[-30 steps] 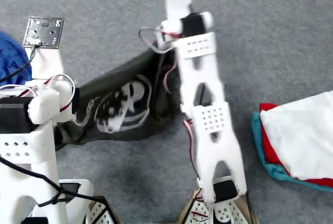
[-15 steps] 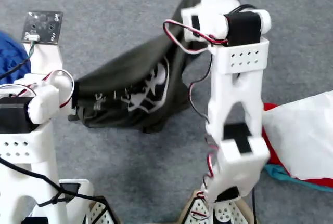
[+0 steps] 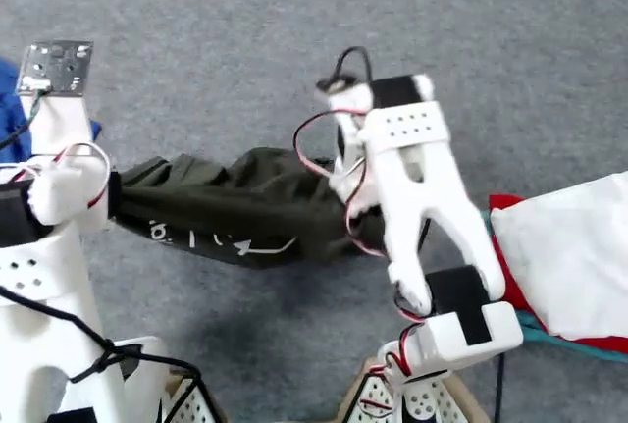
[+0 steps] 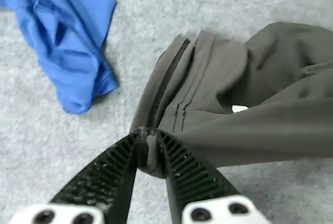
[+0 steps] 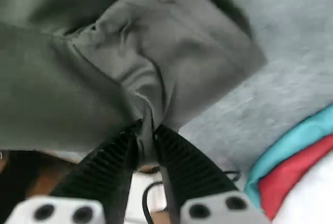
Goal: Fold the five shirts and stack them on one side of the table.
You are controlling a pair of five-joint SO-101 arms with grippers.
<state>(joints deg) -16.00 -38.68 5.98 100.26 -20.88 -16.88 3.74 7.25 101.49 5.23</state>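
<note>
Left gripper and right gripper: each clamped on an end of the dark shirt. Shirt: stretched between them in the middle of the table, bunched into a narrow band. Half a second ago the right arm held its edge farther back, print showing.

dark shirt folded over, right hand nearer

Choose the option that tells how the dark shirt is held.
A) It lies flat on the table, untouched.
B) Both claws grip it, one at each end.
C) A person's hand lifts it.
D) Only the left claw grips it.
B: the left claw pinches one edge of the dark shirt, and the right claw is clamped on a fold at its other end.
</note>
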